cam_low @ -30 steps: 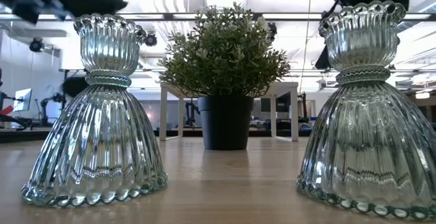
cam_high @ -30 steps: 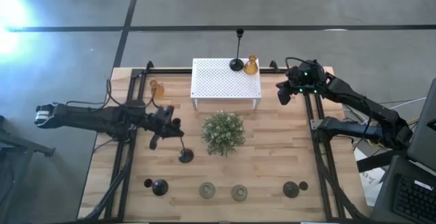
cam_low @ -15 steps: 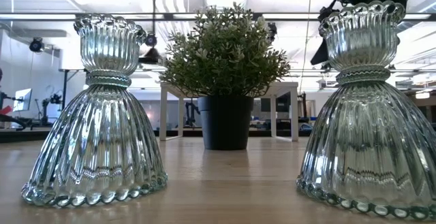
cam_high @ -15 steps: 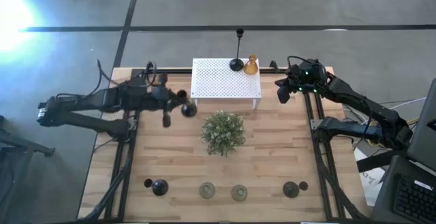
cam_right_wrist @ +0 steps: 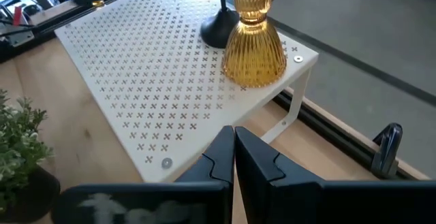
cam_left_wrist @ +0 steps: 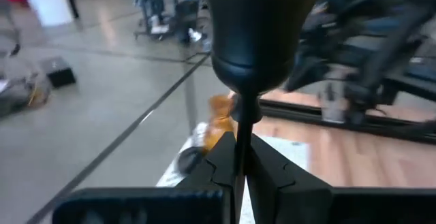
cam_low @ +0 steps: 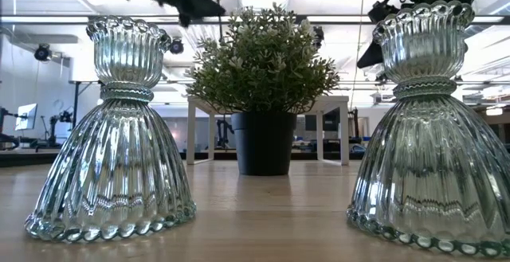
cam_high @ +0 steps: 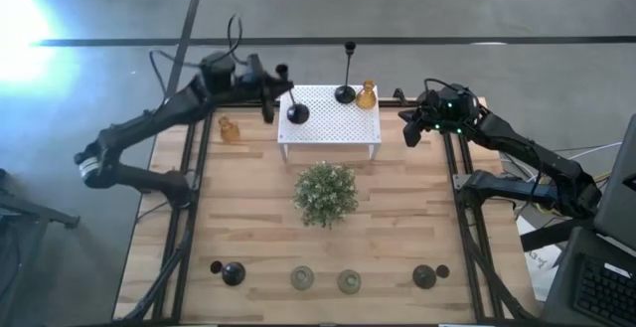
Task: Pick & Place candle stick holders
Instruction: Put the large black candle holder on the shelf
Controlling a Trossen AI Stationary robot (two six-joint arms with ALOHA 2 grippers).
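No writing is legible anywhere. The left gripper (cam_high: 270, 96) clamps a tall black candle holder (cam_high: 296, 112) by its stem above the white stand (cam_high: 328, 118). The right gripper (cam_high: 408, 133), fingers pressed together and holding nothing, waits beside the stand.

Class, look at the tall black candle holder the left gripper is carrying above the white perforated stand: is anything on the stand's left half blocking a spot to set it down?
Nothing visible does. The left gripper holds the tall black holder by its stem over the white stand's left part, which is bare. The other black holder and amber holder stand at its far right corner.
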